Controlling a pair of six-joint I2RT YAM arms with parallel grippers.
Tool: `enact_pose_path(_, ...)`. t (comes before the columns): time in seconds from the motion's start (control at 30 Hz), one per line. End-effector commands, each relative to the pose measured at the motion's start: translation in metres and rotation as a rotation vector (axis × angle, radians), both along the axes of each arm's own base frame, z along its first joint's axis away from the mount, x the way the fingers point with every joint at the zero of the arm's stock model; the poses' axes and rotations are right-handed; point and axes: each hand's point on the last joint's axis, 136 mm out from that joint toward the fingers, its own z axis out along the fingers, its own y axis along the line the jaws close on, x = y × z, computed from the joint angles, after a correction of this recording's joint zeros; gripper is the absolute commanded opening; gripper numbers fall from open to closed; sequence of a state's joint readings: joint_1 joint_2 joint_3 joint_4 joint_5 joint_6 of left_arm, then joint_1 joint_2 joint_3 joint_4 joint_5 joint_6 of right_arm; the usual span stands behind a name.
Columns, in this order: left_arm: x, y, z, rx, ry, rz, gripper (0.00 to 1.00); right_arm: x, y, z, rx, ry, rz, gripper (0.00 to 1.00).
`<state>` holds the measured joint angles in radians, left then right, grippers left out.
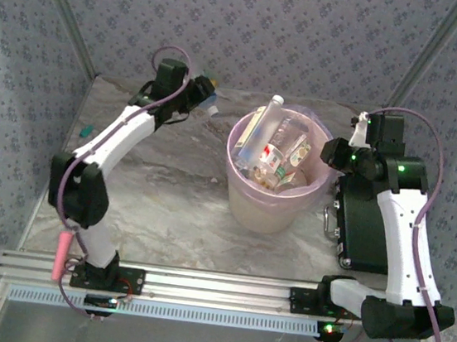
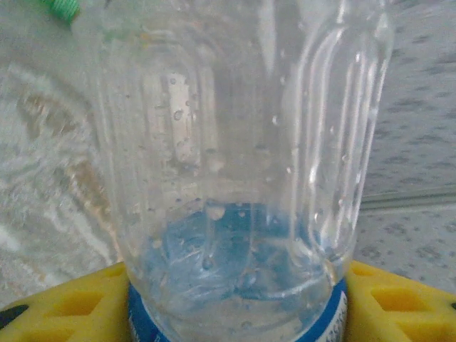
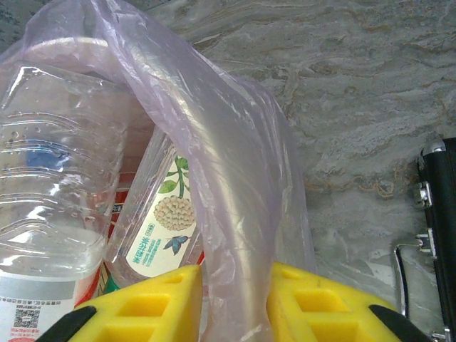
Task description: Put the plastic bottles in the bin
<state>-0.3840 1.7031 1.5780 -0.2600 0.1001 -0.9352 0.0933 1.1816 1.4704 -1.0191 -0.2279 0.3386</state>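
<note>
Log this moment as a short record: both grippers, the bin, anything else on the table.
bin: centre of table, several bottles inside
left gripper: shut on a clear bottle with blue label, left of bin
right gripper: shut on the bag liner at the bin rim
other: black case right of bin; pink cylinder at near-left edge

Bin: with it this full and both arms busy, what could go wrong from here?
The right fingers pinch the bin liner; pulling away could tear it or tip the bin. Inside, bottles are piled to the rim, so the clear bottle in the left fingers may bounce or roll out.
</note>
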Motion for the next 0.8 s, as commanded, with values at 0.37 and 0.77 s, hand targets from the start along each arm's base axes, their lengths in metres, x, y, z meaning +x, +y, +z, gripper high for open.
enact_pose_path(0.37, -0.156, -0.136, 0.186, 0.120, -0.421, -0.686, 0.30, 0.000, 0.028, 0.024, 0.123, -0.076, 0.116, 0.29)
enact_pose_path(0.77, -0.211, -0.231, 0.142, 0.208, -0.321, -0.980, 0.16, -0.009, 0.017, 0.039, 0.149, -0.103, 0.072, 0.40)
